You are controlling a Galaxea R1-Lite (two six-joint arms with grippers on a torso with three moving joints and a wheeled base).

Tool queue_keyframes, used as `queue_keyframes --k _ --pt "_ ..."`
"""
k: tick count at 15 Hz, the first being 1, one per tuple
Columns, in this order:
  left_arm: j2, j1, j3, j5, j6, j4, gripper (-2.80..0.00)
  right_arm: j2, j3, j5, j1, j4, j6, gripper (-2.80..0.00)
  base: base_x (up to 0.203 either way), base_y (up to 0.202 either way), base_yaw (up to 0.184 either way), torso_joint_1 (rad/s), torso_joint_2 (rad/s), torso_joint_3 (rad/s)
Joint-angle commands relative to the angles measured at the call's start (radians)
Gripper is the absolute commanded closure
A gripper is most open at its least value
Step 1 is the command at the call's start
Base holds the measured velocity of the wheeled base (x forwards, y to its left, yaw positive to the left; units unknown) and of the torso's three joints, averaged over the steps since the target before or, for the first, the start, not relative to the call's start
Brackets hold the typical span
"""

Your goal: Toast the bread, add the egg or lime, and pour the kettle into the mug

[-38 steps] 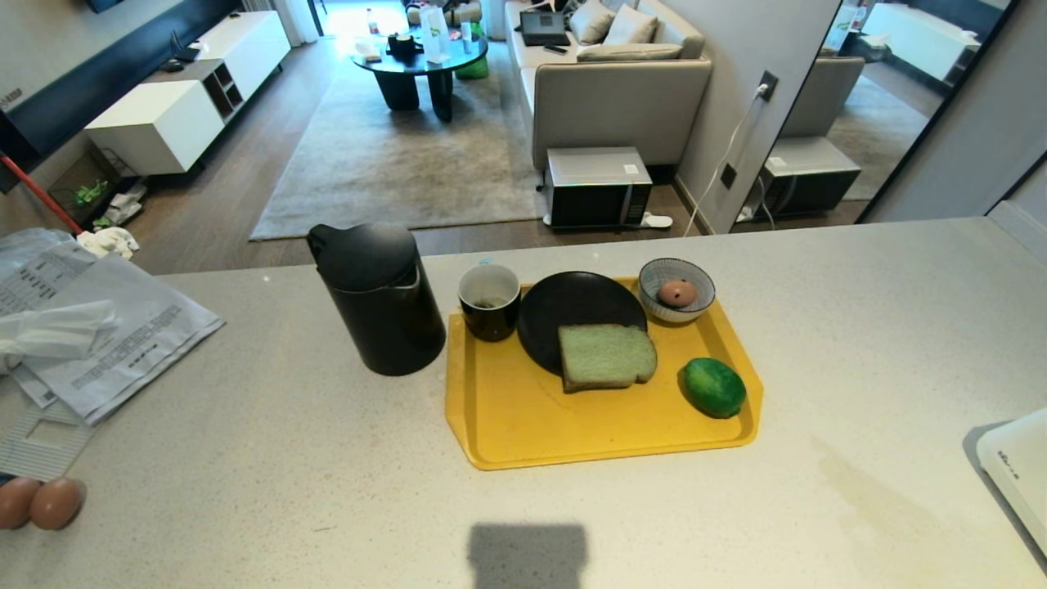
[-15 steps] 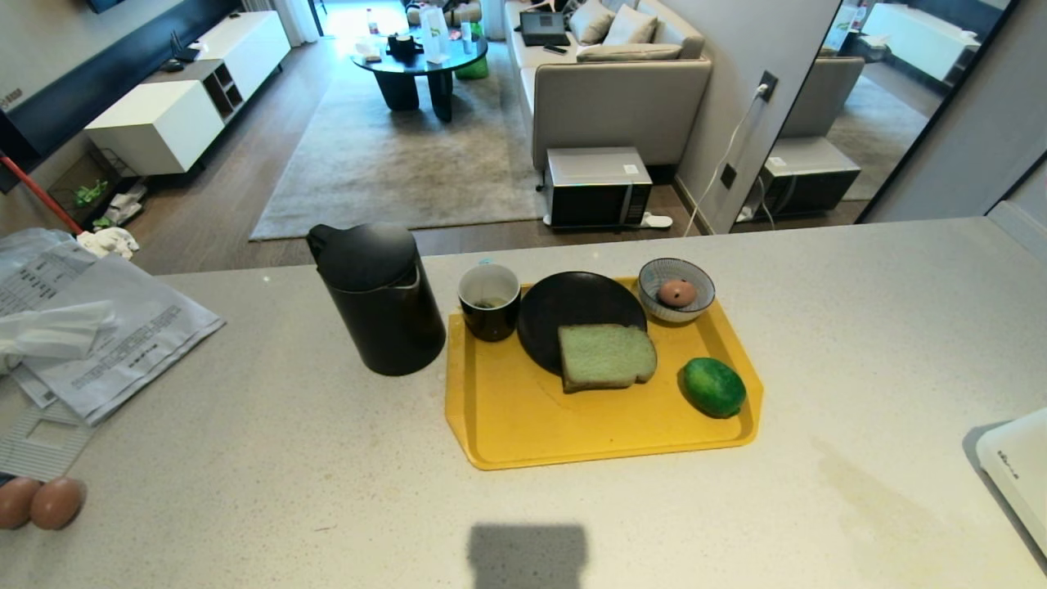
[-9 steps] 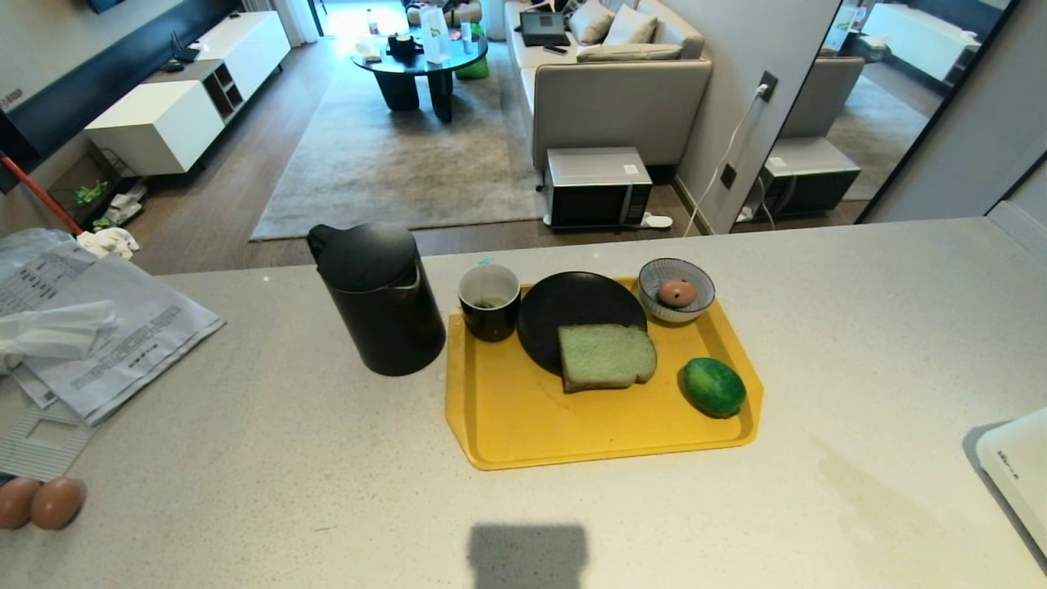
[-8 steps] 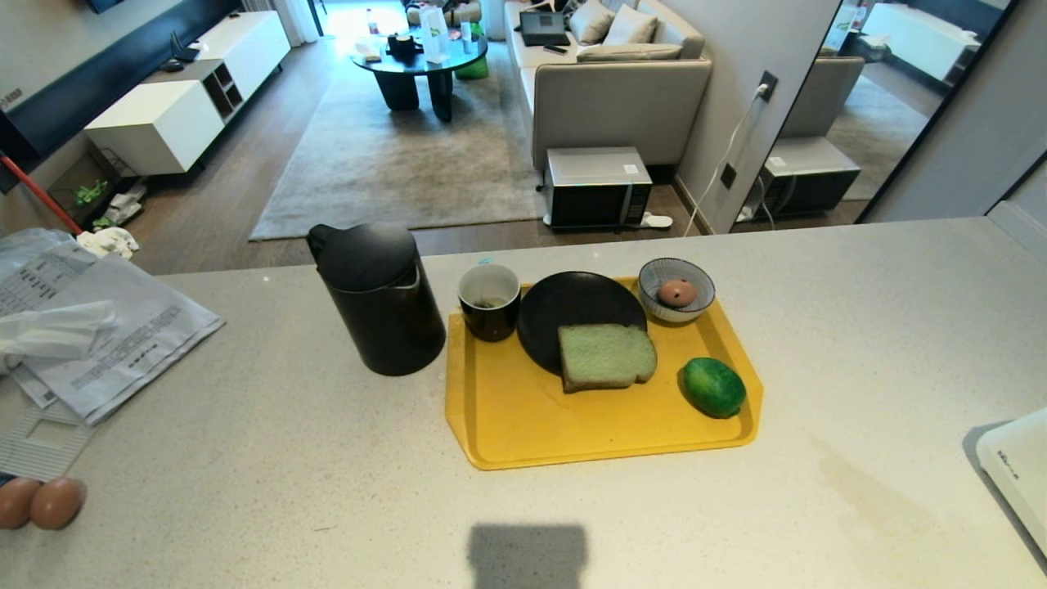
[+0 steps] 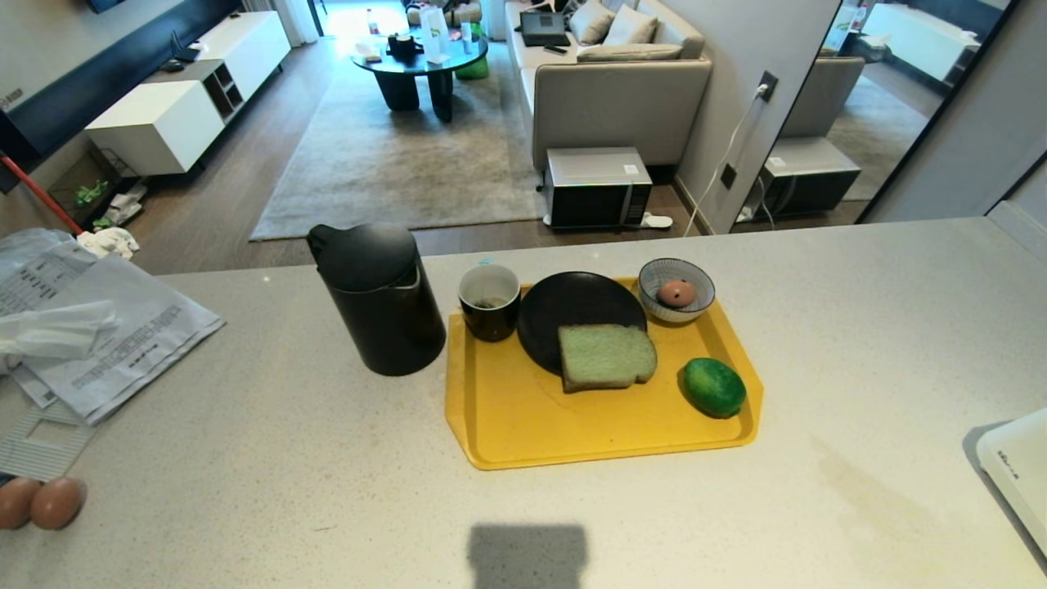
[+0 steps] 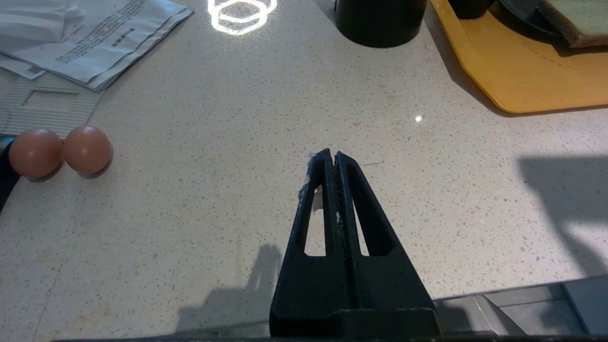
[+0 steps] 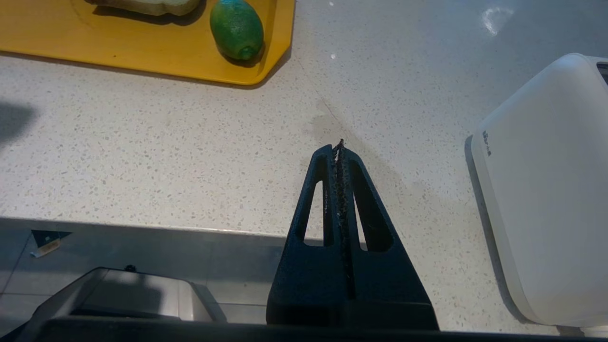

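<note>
Head view: a yellow tray lies on the speckled counter. The kettle stands upright on the counter, just beside the tray's left edge. On the tray, the mug stands at the far left corner, next to a black plate. The bread lies flat, partly on the plate's near edge and partly on the tray. A striped bowl at the far right corner holds one egg. The lime lies on its side near the tray's right edge, apart from the bread. Two eggs rest touching each other at the counter's near left. Papers lie at the far left. A white toaster sits at the right edge of the counter.

Neither arm appears in the head view.

Left wrist view: the left gripper is above bare counter, between the two eggs and the tray, well apart from both. Its fingers are pressed together and grip nothing.

Right wrist view: the right gripper is above the near counter edge, between the tray corner with the lime and the toaster. Its fingers are pressed together and empty.
</note>
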State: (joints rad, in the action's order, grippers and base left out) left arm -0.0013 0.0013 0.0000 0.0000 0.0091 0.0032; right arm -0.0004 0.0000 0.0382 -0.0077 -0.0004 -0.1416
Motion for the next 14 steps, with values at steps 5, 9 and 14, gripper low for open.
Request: queue_keyframes --k 5,9,14 --pt "0.000 0.000 0.000 0.000 0.000 0.000 0.00 0.000 0.000 -0.008 0.000 0.003 0.042 0.00 0.000 0.000 0.000 0.000 0.00 0.000" --pt "0.000 0.000 0.000 0.000 0.000 0.000 0.00 0.000 0.000 -0.014 0.000 0.003 0.044 0.00 0.000 0.000 0.000 0.000 0.00 0.000" --pt "0.000 0.000 0.000 0.000 0.000 0.000 0.00 0.000 0.000 -0.015 0.000 0.002 0.046 0.00 0.000 0.000 0.000 0.000 0.00 0.000"
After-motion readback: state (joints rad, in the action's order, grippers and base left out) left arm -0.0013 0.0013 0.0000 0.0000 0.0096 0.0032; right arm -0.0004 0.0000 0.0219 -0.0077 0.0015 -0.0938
